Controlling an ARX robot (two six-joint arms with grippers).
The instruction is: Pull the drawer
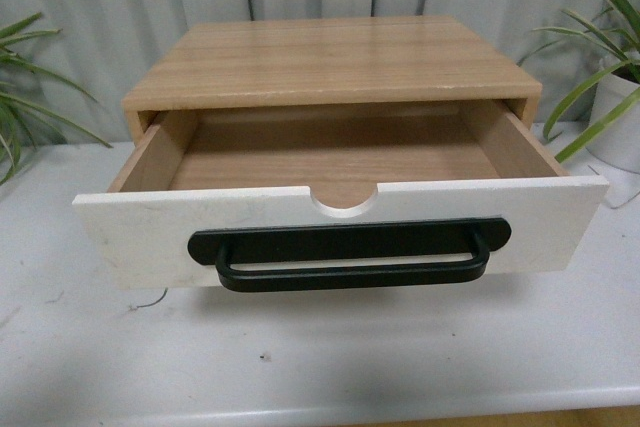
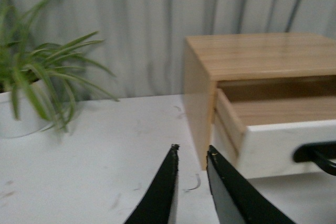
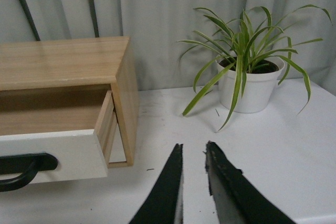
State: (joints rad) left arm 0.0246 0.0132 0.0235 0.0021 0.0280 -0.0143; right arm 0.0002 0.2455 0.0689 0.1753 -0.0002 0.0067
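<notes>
The drawer sits pulled well out of its wooden cabinet at table centre, so both pincers, left at 9 o'clock, right at 3 o'clock, hang off it, nearly closed and empty.

— What's on the table?

— A wooden cabinet with its drawer pulled well out (light wood inside, nothing in it).

— And the front?

— White, with a black handle below a half-round notch. Plants stand at both sides, against a grey curtain.
</notes>
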